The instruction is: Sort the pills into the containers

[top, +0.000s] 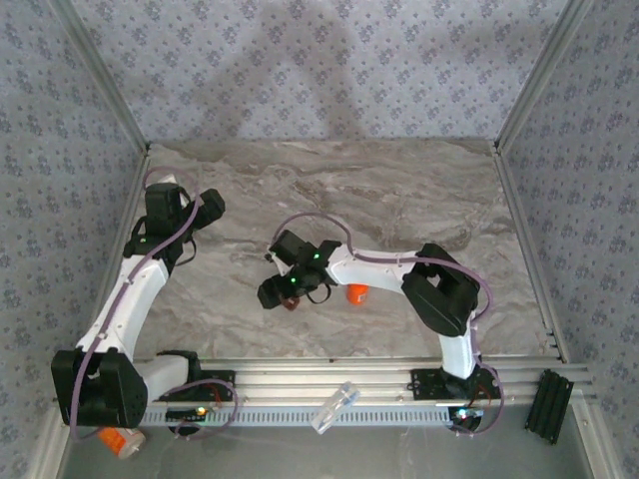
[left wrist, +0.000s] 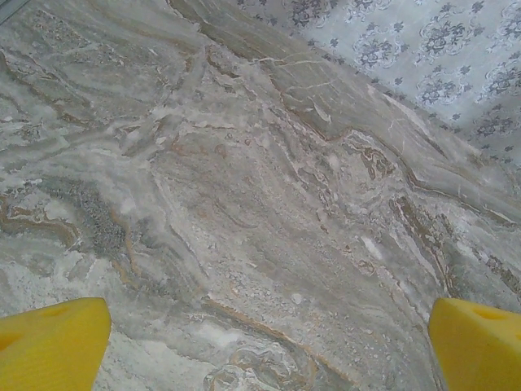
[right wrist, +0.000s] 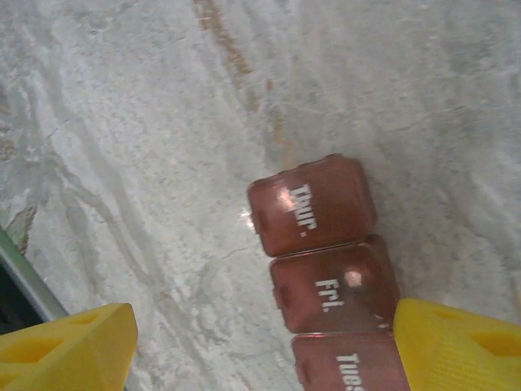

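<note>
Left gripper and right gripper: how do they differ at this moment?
The left gripper hangs over bare marble table; the right gripper hangs over a red-brown weekly pill organizer. The left gripper is near the left wall, the right gripper near the table's middle. Both are open, yellow fingers wide apart, holding nothing.

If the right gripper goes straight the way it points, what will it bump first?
The right gripper would probably meet the red-brown pill box first, resting on the table.
</note>
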`<act>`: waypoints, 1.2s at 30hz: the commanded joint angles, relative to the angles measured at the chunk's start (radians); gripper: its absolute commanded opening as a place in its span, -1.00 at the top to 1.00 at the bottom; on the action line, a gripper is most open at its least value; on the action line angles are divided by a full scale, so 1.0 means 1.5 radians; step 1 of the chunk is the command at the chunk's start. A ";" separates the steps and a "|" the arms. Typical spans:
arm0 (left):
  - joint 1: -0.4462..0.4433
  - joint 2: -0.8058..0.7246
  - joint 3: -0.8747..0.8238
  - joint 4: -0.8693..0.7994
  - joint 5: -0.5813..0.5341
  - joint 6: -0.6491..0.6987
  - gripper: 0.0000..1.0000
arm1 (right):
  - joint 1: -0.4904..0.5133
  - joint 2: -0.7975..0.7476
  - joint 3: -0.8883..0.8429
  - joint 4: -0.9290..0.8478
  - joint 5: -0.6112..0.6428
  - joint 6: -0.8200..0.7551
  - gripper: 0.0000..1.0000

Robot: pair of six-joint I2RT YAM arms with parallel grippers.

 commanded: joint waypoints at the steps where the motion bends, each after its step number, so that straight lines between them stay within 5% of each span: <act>1: 0.004 0.004 -0.003 0.001 0.007 -0.011 -0.99 | 0.013 -0.013 -0.008 -0.018 0.004 0.005 -0.69; 13: 0.004 -0.001 -0.004 -0.004 0.001 -0.008 -0.99 | 0.049 -0.014 0.021 -0.127 0.194 -0.154 -0.76; 36: 0.004 0.006 0.000 -0.001 0.003 -0.013 -1.00 | -0.015 -0.006 -0.022 -0.079 0.084 -0.254 -0.77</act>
